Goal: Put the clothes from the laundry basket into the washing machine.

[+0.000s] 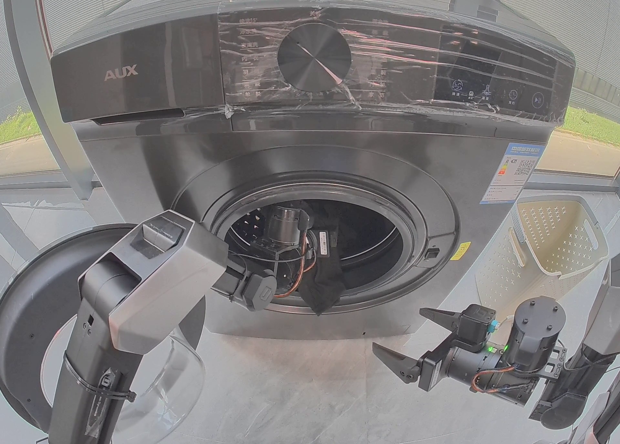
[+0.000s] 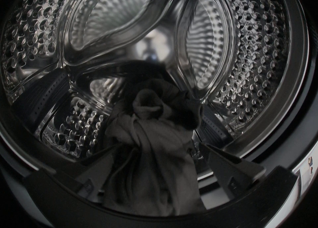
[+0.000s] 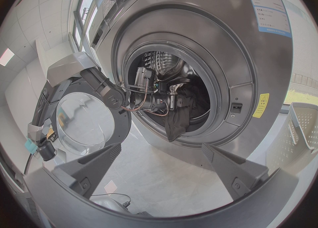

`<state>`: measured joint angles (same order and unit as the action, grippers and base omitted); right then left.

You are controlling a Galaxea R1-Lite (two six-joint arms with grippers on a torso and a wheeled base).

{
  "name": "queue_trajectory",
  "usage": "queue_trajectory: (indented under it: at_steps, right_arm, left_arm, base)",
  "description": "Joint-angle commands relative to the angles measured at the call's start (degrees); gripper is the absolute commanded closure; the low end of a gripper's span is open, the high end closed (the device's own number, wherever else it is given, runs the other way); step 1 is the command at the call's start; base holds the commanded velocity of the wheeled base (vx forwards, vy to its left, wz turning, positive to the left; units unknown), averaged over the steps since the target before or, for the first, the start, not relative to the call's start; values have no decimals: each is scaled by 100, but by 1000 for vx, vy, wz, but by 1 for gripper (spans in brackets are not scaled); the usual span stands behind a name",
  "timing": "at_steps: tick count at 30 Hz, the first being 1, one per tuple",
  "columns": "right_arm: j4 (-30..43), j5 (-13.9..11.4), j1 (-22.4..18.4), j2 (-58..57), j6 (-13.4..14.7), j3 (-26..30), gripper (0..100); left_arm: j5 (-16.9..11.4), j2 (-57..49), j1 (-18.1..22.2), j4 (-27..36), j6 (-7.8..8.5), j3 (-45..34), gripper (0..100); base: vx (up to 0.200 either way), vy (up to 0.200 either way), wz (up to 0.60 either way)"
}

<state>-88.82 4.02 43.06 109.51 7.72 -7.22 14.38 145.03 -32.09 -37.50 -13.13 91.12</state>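
The washing machine [image 1: 310,142] stands with its drum open. My left arm reaches through the opening, and my left gripper [image 2: 155,147] is inside the drum with its fingers [image 2: 228,169] spread open. A dark garment [image 2: 155,165] lies bunched between them on the drum floor, and one end [image 1: 323,287] hangs out over the door rim, as the right wrist view confirms with the garment [image 3: 177,122]. My right gripper [image 1: 398,330] hovers open and empty above the floor, in front of the machine and to its right. The cream laundry basket [image 1: 555,252] leans beside the machine and looks empty.
The round washer door [image 1: 39,310] with its glass bowl [image 3: 82,122] is swung fully open at the left, behind my left arm. Grey floor [image 1: 303,387] lies free in front of the machine. Windows stand behind it.
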Motion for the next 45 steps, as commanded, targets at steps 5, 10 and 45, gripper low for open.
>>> queue_trajectory:
  at_steps: [5, 10, 45]
  right_arm:
    - [-4, 2, 36, -26, -7, 1, 0]
    - [-4, 2, 45, -26, -7, 1, 0]
    - [-4, 2, 115, 9, 11, -8, 0]
  left_arm:
    - [-76, -326, -272, 94, 82, -974, 0]
    - [-76, -195, -263, 32, 258, -1114, 0]
    - [20, 333, 159, -267, 162, 424, 0]
  base:
    - [0, 0, 0]
    - [0, 0, 0]
    - [0, 0, 0]
